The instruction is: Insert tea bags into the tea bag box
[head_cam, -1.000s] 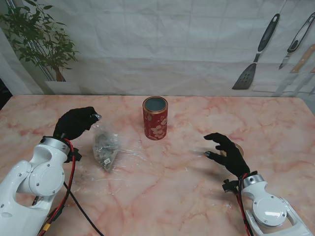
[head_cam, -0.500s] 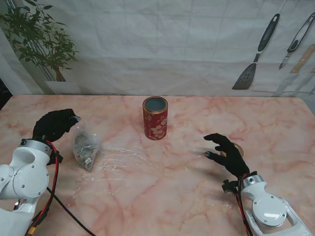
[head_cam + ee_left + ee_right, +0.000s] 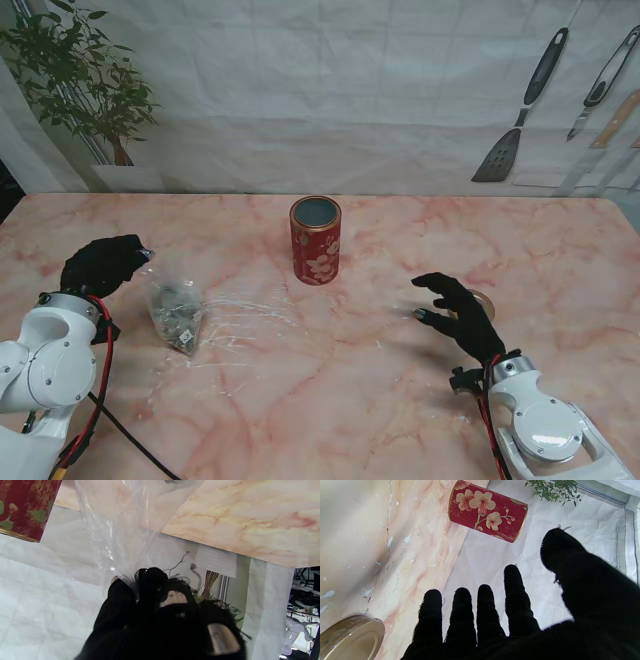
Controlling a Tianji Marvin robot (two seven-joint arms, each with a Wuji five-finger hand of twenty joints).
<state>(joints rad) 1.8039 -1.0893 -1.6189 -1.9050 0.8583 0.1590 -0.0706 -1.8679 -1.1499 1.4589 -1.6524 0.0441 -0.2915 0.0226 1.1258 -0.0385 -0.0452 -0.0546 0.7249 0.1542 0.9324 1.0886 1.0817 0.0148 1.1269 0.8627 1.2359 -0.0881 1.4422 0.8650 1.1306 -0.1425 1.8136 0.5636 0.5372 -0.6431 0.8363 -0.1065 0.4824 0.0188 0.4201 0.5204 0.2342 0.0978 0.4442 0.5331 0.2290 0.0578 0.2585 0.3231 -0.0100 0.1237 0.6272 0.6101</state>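
A red flowered tea tin (image 3: 316, 240) stands upright and uncapped at the table's middle, also in the right wrist view (image 3: 488, 514) and at the edge of the left wrist view (image 3: 23, 505). My left hand (image 3: 104, 264), in a black glove, is shut on the top of a clear plastic bag (image 3: 176, 305) holding tea bags; the bag hangs from it down to the table at the left. The pinch shows in the left wrist view (image 3: 147, 590), with the bag's film (image 3: 117, 535) stretching away. My right hand (image 3: 457, 310) hovers open over the table at the right, fingers (image 3: 485, 610) spread.
A round gold lid (image 3: 483, 300) lies on the table just beyond my right hand, seen too in the right wrist view (image 3: 352, 637). A potted plant (image 3: 85, 85) is pictured on the backdrop at the back left. Kitchen tools (image 3: 525, 105) are pictured on the backdrop.
My left hand has carried the bag leftward, away from the tin, and lowered it a little. The right hand has barely moved.
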